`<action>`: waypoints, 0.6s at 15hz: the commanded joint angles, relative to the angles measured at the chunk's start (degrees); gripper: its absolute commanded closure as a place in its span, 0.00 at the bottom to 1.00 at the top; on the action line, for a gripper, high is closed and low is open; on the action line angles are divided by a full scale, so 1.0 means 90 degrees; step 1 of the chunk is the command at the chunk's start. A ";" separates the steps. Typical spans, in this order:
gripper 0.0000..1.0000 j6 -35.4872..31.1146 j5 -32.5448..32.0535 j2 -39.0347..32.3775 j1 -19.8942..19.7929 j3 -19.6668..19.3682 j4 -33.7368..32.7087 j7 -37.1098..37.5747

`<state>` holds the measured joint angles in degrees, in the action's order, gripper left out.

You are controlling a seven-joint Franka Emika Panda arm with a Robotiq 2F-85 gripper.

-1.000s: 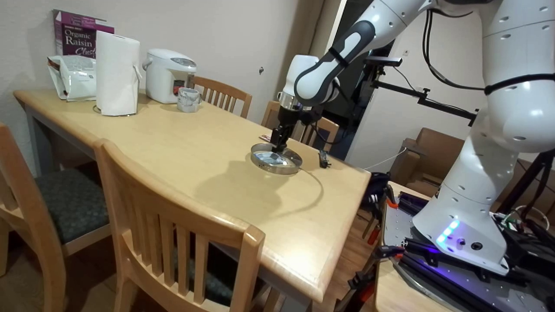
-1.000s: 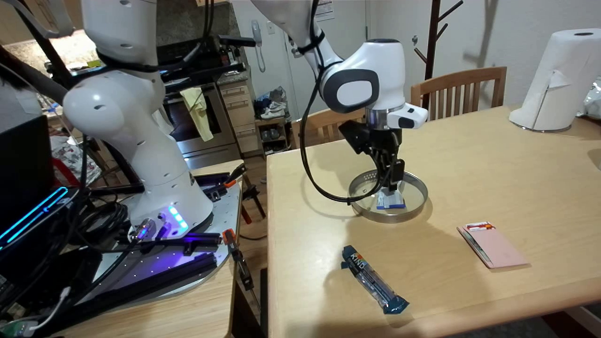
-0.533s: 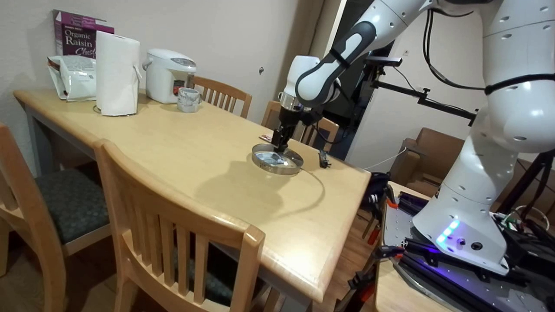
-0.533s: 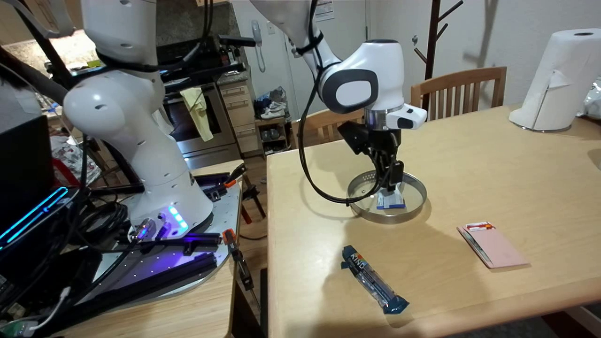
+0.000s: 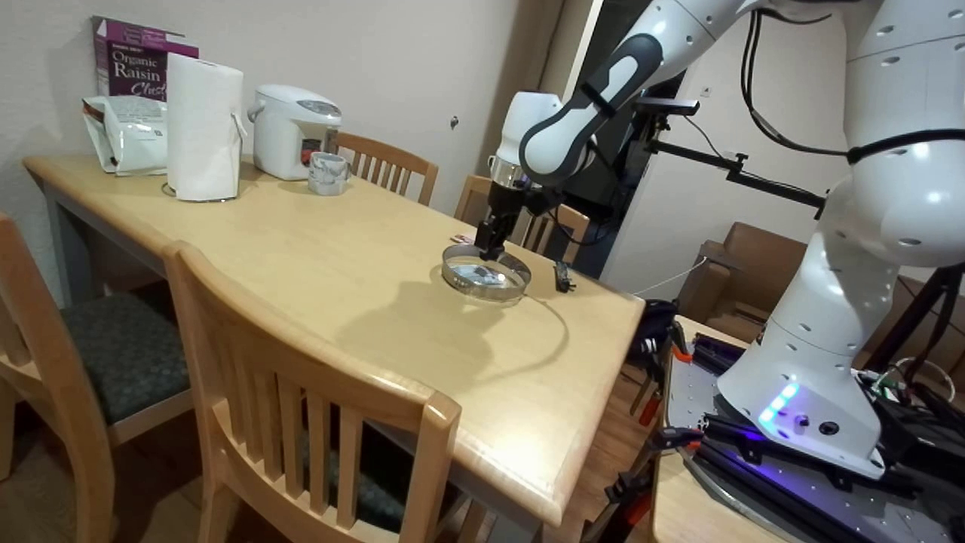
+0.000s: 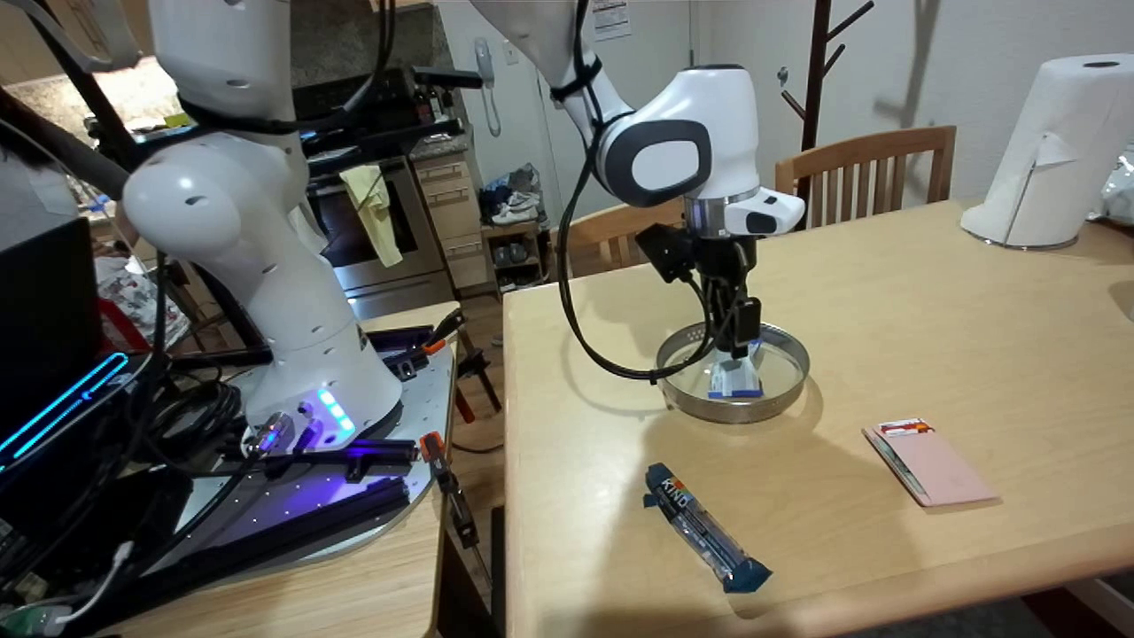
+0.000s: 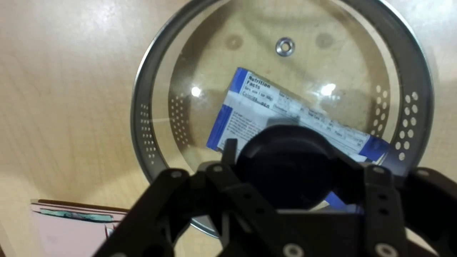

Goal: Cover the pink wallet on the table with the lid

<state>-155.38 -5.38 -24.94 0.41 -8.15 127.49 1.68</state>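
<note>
Gripped in the closed end effector (image 6: 737, 341), the glass lid (image 7: 282, 80) is perhaps lifted; the pink wallet (image 6: 941, 467) isn't covered.

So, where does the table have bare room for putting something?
Most room: the table between the lid and the paper towel roll. Also: between the lid and the nearest chair, in an exterior view. Crowded: the lid's other side, with the pink wallet and KIND bar, and the end with the mug and water boiler.
</note>
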 commanded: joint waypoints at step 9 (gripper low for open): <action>0.69 0.0223 0.0008 0.0872 -0.0194 0.0003 0.0175 0.0044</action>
<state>-155.20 -5.35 -20.12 -0.08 -8.59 128.57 1.72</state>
